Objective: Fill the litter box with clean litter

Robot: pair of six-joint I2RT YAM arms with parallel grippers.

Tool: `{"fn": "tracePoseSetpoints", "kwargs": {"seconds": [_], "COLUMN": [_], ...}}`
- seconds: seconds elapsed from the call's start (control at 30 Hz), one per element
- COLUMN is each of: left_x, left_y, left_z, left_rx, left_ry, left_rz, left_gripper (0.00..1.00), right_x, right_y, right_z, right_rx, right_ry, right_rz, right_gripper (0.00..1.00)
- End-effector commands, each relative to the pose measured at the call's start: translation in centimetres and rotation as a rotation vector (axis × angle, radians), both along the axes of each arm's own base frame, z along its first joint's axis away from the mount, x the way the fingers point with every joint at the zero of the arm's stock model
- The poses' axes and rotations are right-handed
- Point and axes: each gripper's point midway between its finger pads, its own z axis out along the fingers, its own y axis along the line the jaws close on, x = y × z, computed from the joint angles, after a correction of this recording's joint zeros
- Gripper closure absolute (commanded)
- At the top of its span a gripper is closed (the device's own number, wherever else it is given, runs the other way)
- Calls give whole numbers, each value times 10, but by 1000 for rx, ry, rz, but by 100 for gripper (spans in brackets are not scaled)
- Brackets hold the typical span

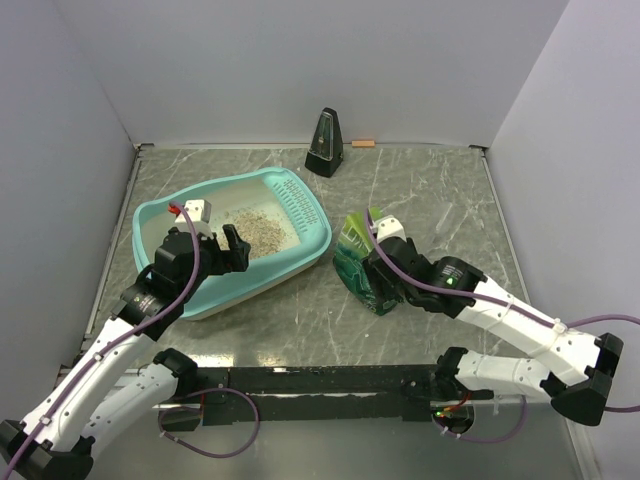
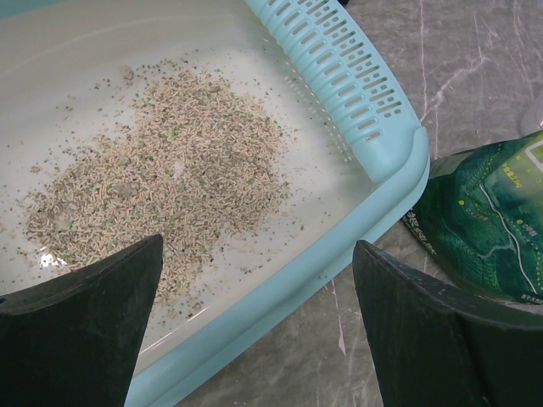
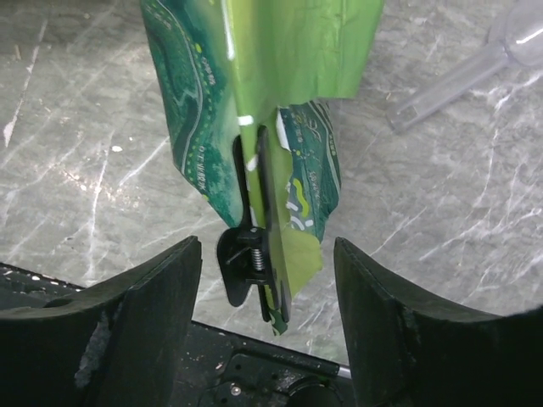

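Litter box [image 1: 318, 222]: teal tray on the left half of the grey marbled worktop [image 1: 430, 200], set at an angle, its slotted sieve end pointing toward the back right.
Clean litter [image 2: 178, 170]: loose beige-grey heap on the whitish floor of the box, near the sieve end; stray grains are scattered around it and much of the floor is bare.
Left tool [image 2: 256, 250]: fingers spread wide with nothing between them, hovering over the near rim of the box, with the heap just beyond its tips.
Right tool [image 3: 267, 246]: above the worktop just right of the box, one finger on each side of the green bag; a thin gap shows on both sides, so there is no grip.
Green bag [image 3: 254, 76]: printed pouch, crumpled, with its folded end pinched by a black clip [image 3: 246, 259].
Clear plastic scoop [image 3: 475, 72]: lies on the worktop beyond the bag.
Metronome [image 1: 324, 143]: black, upright at the back edge, well apart from both arms.
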Motion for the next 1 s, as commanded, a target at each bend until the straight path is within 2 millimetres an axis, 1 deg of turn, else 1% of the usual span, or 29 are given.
{"fn": "tracePoseSetpoints", "kwargs": {"seconds": [0.0,0.1,0.13,0.17,0.2,0.23,0.27,0.37,0.47,0.5,0.57,0.6,0.77,0.8,0.83,0.87,0.9,0.93,0.97], "left_x": [1,1,1,1,1,1,1,1,1,1,1,1,1,1,1,1,1,1,1], "left_y": [-1,-1,-1,-1,-1,0,-1,-1,-1,-1,-1,-1,-2,-2,-2,-2,-3,-3,-2], "left_z": [13,14,13,13,13,13,14,14,12,12,13,13,12,11,12,10,12,11,11], "left_rx": [-13,-15,-12,-12,-12,-11,-13,-13,-11,-13,-12,-12,-13,-10,-12,-11,-14,-12,-12], "left_ry": [-30,-32,-30,-30,-30,-30,-31,-31,-27,-28,-28,-30,-23,-22,-22,-19,-22,-20,-21], "left_rz": [-10,-9,-9,-9,-11,-8,-9,-10,-10,-10,-12,-10,-12,-13,-14,-16,-18,-17,-18], "left_gripper": [3,3,3,3,3,3,3,3,3,3,3,3,3,3,3,3,3,3,3], "right_x": [5,5,5,6,8,7,8,9,10,10,11,11,15,18,21,24,31,33,43], "right_y": [4,8,9,8,6,5,0,-4,-15,-21,-27,-34,-54,-60,-60,-63,-75,-71,-68], "right_z": [20,18,17,17,16,15,15,23,37,47,60,69,99,104,109,109,113,111,114], "right_rx": [13,-5,-15,-25,-34,-47,-73,-59,-42,-24,6,20,70,83,112,107,127,166,203], "right_ry": [-51,-49,-45,-52,-57,-57,-72,-101,-144,-171,-206,-235,-325,-338,-353,-361,-373,-352,-374], "right_rz": [-11,-5,0,-7,-26,-27,-42,-77,-120,-144,-175,-196,-291,-322,-336,-341,-395,-380,-380], "right_gripper": [33,37,45,80,100,100,100,100,100,100,100,100,100,100,100,100,100,100,100]}}
